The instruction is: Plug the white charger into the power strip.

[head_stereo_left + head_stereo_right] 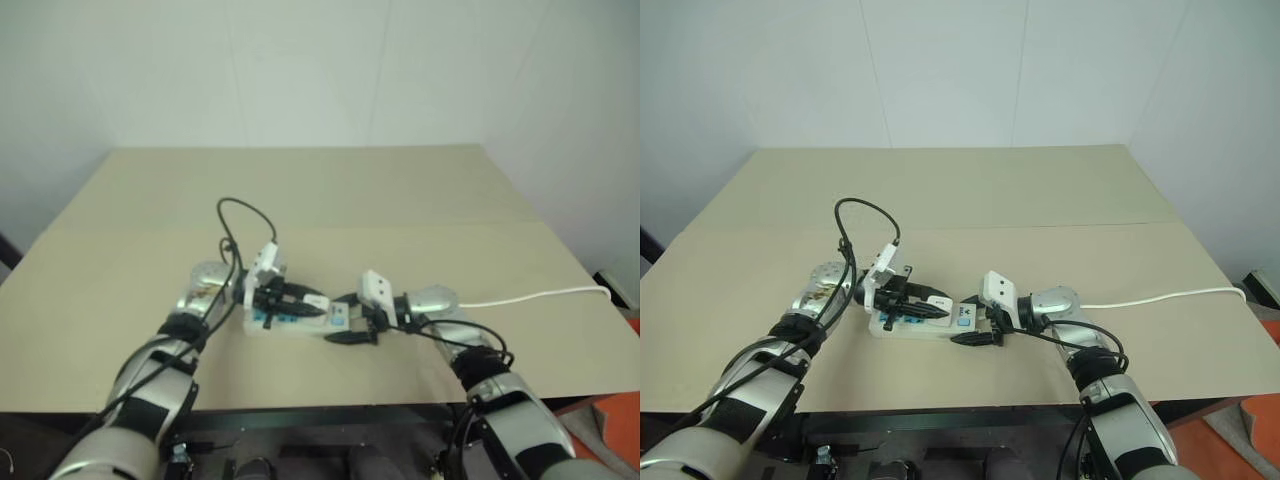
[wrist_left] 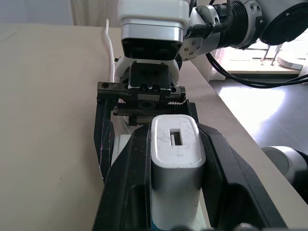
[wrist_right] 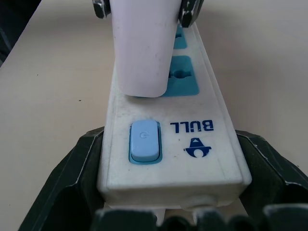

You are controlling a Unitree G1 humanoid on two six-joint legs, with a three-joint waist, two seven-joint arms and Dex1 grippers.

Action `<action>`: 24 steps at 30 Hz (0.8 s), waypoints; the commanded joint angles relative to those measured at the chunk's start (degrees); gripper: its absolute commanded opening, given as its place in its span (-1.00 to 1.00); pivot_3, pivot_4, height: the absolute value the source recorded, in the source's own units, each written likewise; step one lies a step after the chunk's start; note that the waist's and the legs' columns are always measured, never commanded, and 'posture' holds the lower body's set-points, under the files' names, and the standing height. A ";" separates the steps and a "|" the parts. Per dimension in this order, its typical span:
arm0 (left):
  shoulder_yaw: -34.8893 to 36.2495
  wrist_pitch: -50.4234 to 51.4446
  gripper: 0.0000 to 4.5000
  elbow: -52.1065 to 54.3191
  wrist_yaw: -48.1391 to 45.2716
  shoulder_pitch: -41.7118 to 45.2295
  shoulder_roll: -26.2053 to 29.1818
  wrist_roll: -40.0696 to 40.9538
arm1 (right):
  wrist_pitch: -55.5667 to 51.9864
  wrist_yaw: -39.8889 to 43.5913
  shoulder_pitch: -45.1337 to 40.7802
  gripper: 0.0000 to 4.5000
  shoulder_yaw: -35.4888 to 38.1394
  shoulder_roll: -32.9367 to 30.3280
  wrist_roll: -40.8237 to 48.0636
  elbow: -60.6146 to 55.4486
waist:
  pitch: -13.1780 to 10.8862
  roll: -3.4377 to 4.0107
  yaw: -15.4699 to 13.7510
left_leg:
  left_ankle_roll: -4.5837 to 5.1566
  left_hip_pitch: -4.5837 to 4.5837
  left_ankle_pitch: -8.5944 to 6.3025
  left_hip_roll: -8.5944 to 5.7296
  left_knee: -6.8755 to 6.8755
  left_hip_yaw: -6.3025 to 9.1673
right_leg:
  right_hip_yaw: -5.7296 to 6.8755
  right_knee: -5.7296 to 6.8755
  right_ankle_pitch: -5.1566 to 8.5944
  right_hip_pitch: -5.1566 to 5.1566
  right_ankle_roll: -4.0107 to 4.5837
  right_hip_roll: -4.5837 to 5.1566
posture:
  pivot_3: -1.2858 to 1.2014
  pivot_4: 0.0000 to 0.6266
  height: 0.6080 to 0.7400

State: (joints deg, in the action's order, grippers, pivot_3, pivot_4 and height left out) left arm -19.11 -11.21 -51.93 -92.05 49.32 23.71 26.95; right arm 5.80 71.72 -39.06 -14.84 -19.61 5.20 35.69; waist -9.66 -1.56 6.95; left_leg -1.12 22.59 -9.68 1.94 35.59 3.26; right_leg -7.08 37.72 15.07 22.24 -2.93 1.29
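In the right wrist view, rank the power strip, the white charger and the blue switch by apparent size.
1. power strip, largest.
2. white charger, cut off by the frame edge, so its full extent is unsure.
3. blue switch, smallest.

A broad beige table (image 1: 1060, 190) is set against plain white walls (image 1: 940, 70), which meet in a corner toward two o'clock. A patch of orange floor (image 1: 1250, 440) is seen at four o'clock.
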 commanded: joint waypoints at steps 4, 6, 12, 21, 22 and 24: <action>-0.21 -3.80 -0.55 -2.95 -0.45 -4.12 0.98 -4.85 | 0.13 -1.78 0.07 0.53 -0.17 -0.80 -2.01 1.37 | 0.11 0.01 0.00 | 0.00 -0.05 0.00 0.00 -0.02 -0.01 | -0.01 -0.02 0.00 -0.04 0.01 0.00 | 0.03 -0.52 1.00; 0.62 -4.68 -0.55 -4.57 -0.45 -4.18 0.58 -6.17 | 0.17 -1.82 0.07 0.53 -0.15 -0.88 -1.98 1.33 | 0.12 -0.01 0.01 | 0.00 -0.09 0.00 0.00 -0.07 -0.03 | -0.02 -0.03 0.01 -0.05 0.01 0.00 | 0.03 -0.52 1.00; 2.37 -6.98 -0.55 -8.29 -0.45 -4.60 -0.11 -9.91 | 0.28 -1.86 0.02 0.53 -0.22 -1.19 -2.06 1.29 | 0.33 0.01 -0.07 | -0.01 -0.21 0.00 -0.01 -0.14 -0.03 | -0.03 -0.08 0.02 -0.16 0.02 0.00 | 0.03 -0.52 1.00; 5.82 -8.55 -0.09 -9.65 -0.03 -4.23 -1.67 -11.12 | 0.22 -2.00 0.35 0.53 -0.24 -1.47 -2.35 1.11 | 0.62 0.10 -0.03 | -0.01 -0.31 0.00 -0.01 -0.15 -0.03 | -0.05 -0.09 0.05 -0.23 0.07 0.00 | 0.03 -0.52 1.00; 6.70 -8.70 0.04 -9.77 -0.14 -4.04 -2.00 -11.11 | 0.22 -2.06 0.35 0.53 -0.27 -1.45 -2.41 1.15 | 0.63 0.10 -0.11 | -0.01 -0.27 0.00 -0.03 -0.19 -0.07 | -0.10 -0.09 0.07 -0.17 0.09 0.01 | 0.03 -0.52 1.00; 8.06 -8.94 0.33 -9.92 -0.35 -3.76 -2.42 -11.36 | 0.16 -2.13 0.31 0.53 -0.32 -1.42 -2.46 1.23 | 0.63 0.11 -0.15 | -0.01 -0.28 0.00 -0.02 -0.22 -0.05 | -0.07 -0.11 0.09 -0.18 0.13 0.00 | 0.03 -0.52 1.00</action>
State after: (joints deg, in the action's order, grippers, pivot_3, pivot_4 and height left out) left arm -11.13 -20.39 -59.09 -92.26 46.87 21.07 18.01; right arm 5.90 70.80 -39.03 -15.15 -19.72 4.58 36.36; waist -9.03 -1.45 6.79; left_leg -1.13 22.31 -9.68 1.91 35.35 3.20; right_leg -7.16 37.61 15.16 22.06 -2.80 1.29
